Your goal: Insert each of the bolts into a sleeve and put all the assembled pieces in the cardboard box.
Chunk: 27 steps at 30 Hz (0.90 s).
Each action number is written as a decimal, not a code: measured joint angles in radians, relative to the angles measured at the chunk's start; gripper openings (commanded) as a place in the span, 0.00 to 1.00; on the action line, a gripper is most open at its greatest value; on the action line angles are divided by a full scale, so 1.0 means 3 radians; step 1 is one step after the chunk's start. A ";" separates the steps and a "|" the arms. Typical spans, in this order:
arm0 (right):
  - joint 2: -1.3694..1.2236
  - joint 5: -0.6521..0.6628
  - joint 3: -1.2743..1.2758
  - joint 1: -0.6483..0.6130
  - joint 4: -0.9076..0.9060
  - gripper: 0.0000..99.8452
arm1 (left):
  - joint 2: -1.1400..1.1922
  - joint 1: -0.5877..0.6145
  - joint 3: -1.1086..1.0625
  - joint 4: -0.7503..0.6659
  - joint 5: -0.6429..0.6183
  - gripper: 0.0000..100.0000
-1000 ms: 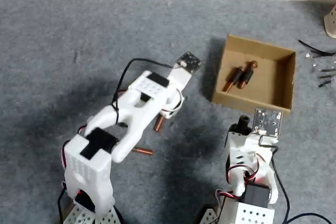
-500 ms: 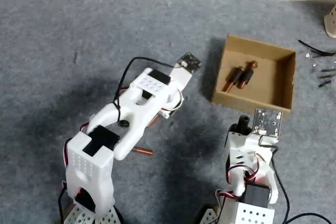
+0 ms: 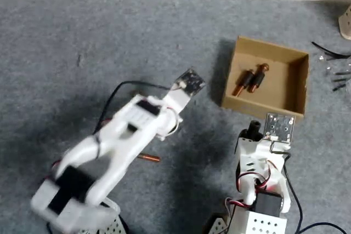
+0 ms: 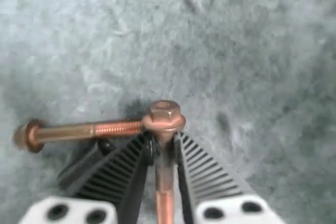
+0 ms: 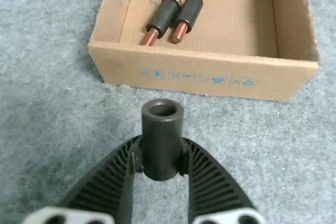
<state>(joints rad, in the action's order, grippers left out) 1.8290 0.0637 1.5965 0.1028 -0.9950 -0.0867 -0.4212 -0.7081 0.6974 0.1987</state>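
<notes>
My left gripper (image 4: pixel 164 141) is shut on a copper bolt (image 4: pixel 164 121), gripping the shank with the hex head pointing away over the grey carpet. A second copper bolt (image 4: pixel 79 130) lies flat on the carpet just beyond it, also seen in the high view (image 3: pixel 148 158) beside the left arm (image 3: pixel 126 135). My right gripper (image 5: pixel 163 153) is shut on a black sleeve (image 5: pixel 162 135), held upright with its bore open, just in front of the cardboard box (image 5: pixel 205 74). Two assembled pieces (image 5: pixel 164 18) lie side by side inside the box (image 3: pixel 258 106).
Loose black cables and small parts (image 3: pixel 334 69) lie at the right edge beyond the box. A pale object (image 3: pixel 345 23) sits at the far right corner. Grey carpet stretches open to the left and behind.
The left arm has swung back and to the left with the bolt in its gripper, and the camera end shifted slightly left. The right arm and sleeve have not moved.
</notes>
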 measured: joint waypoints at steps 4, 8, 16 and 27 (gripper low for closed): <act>0.0000 0.0000 0.0000 0.0000 0.0000 0.01 | -0.0747 -0.0005 -0.0619 -0.0404 0.0010 0.01; 0.0000 0.0000 0.0000 0.0000 0.0000 0.01 | -0.1355 0.0000 -0.1130 -0.0670 0.0010 0.01; 0.0000 -0.0010 0.0066 -0.0286 0.0082 0.01 | -0.2286 0.0000 -0.1708 -0.0956 0.0005 0.01; -0.0005 -0.0015 0.0245 -0.0435 0.1105 0.01 | -0.3539 0.0056 -0.2240 -0.1197 -0.0818 0.01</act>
<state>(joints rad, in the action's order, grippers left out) 1.8274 0.0591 1.6701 -0.0276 -0.6636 -1.1485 -0.4043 -1.3802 0.3383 -0.0468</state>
